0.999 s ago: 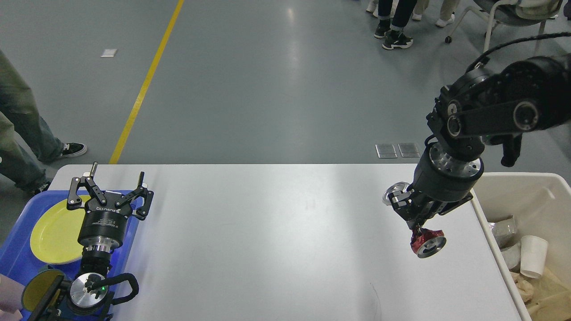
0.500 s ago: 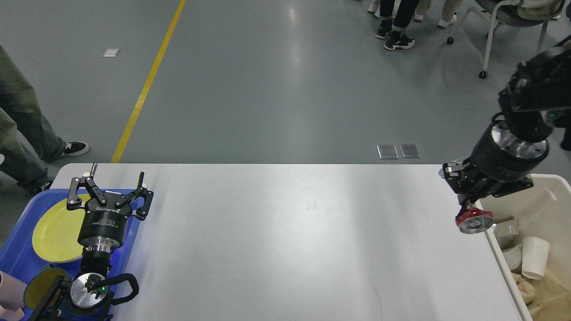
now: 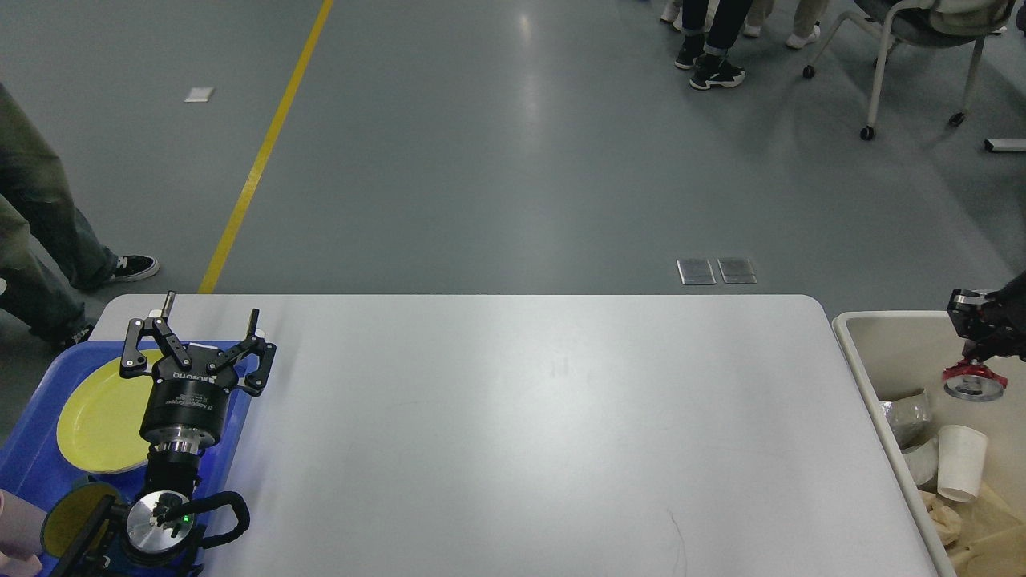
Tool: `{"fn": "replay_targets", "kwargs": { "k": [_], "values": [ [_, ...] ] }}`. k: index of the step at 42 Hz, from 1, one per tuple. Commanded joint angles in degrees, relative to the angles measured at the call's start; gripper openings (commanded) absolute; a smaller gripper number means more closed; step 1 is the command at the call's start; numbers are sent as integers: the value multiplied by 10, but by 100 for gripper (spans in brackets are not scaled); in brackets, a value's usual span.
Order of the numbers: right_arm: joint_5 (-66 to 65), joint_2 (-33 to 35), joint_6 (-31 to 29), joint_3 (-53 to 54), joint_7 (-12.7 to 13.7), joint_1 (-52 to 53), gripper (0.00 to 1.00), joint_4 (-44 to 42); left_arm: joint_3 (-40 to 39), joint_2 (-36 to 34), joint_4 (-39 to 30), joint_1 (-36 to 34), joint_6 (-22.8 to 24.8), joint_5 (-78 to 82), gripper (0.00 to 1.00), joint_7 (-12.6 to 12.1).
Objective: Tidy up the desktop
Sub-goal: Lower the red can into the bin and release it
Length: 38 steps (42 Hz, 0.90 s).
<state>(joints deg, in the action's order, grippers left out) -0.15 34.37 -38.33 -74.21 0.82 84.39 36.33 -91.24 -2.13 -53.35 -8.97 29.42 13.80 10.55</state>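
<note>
The desktop is seen as a broad white slab filling the lower middle of the head view, and nothing is seen lying on its bare surface. At its right end a beige bin is set just beside it, with a white paper cup and crumpled waste inside. Over that bin, a crushed red can is held by the right gripper, whose fingers are clamped on the can's upper part; only the tip of this arm is in view at the frame's edge. At the left end a blue tray with a yellow plate is overlapped by the left gripper, whose fingers are spread wide apart and hold nothing.

A poor release is judged the main risk: if the can is let go while it is near the bin's wall, it could strike the rim and bounce back onto the desktop or to the floor. The can could also be caught on the fingers if they are parted too little.

Compared with half a second ago, the right gripper and can have been carried from the desktop's right edge to well over the bin, and most of the arm has left the view. The left gripper is unchanged.
</note>
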Motion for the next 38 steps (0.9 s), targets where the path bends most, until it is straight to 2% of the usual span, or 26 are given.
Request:
{"fn": "replay_targets", "kwargs": {
  "k": [1, 5, 8, 15, 20, 28, 38],
  "values": [
    [1, 6, 9, 63, 1, -127, 0, -117, 0, 0, 0, 0, 0, 0, 96, 0],
    [1, 0, 43, 103, 1, -213, 0, -182, 0, 0, 0, 0, -1, 0, 96, 0],
    [1, -6, 90, 132, 1, -270, 0, -219, 0, 0, 0, 0, 0, 0, 96, 0],
    [1, -23, 276, 208, 2, -402, 0, -244, -1, -1, 0, 0, -1, 0, 96, 0],
    [1, -69, 379, 225, 8, -483, 0, -269, -1, 0, 0, 0, -1, 0, 96, 0],
    [6, -101, 418, 241, 17, -527, 0, -290, -1, -1, 0, 0, 0, 0, 96, 0],
    [10, -106, 422, 245, 20, -540, 0, -291, 0, -1, 0, 0, -1, 0, 96, 0]
  ]
}}
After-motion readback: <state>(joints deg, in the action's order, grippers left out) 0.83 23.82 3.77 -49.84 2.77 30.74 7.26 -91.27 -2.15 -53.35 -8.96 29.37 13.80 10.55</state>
